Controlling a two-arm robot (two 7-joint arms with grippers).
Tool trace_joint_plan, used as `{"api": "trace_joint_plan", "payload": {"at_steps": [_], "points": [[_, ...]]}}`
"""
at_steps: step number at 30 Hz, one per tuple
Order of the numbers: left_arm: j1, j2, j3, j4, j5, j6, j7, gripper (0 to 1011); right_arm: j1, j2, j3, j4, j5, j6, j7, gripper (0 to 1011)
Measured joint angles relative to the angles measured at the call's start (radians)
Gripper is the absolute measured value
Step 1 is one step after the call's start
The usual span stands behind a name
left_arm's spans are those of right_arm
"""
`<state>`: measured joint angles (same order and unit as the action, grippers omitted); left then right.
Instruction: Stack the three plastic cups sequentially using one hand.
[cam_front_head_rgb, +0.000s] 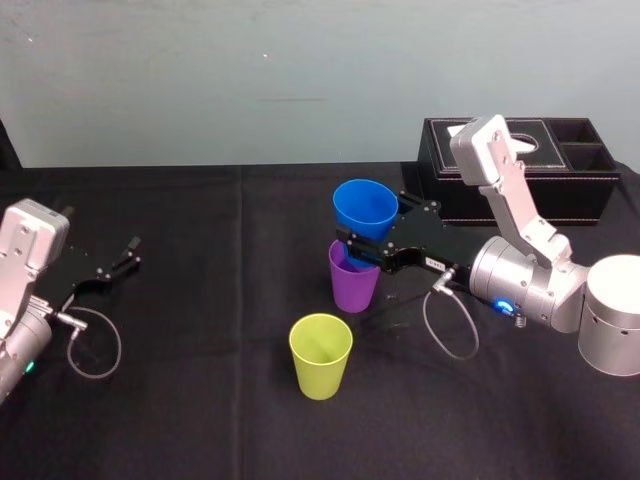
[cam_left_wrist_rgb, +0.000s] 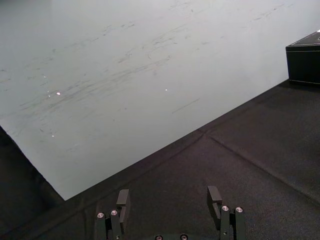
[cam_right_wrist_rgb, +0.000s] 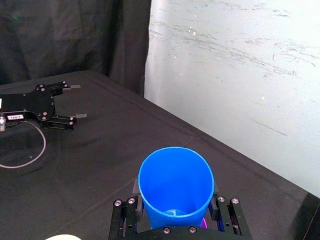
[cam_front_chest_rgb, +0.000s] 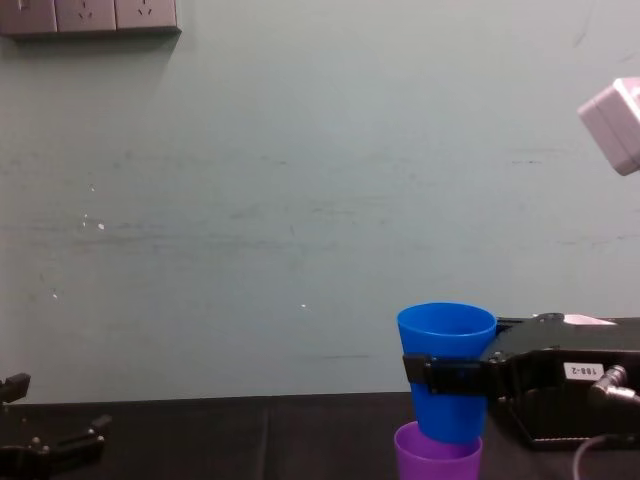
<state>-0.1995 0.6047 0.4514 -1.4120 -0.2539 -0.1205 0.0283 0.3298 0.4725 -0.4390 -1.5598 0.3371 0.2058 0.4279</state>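
My right gripper is shut on the blue cup, one finger on each side of it, as the right wrist view shows. The blue cup hangs upright directly over the purple cup, its base just at the purple cup's mouth. The purple cup stands on the black cloth at mid-table. The yellow-green cup stands alone, nearer to me and slightly left. My left gripper rests parked at the far left, open and holding nothing.
A black tissue box with side compartments sits at the back right, behind my right arm. A grey wall rises behind the cloth-covered table. Loose cables hang from both wrists.
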Motion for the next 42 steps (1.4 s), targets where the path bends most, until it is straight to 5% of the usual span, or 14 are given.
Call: {"api": "trace_joint_plan", "payload": {"at_steps": [42], "points": [[0.000, 0.000, 0.000, 0.000, 0.000, 0.000, 0.000, 1010, 0.045, -0.063, -0.017, 0.145, -0.052, -0.026, 0.030, 731]]}}
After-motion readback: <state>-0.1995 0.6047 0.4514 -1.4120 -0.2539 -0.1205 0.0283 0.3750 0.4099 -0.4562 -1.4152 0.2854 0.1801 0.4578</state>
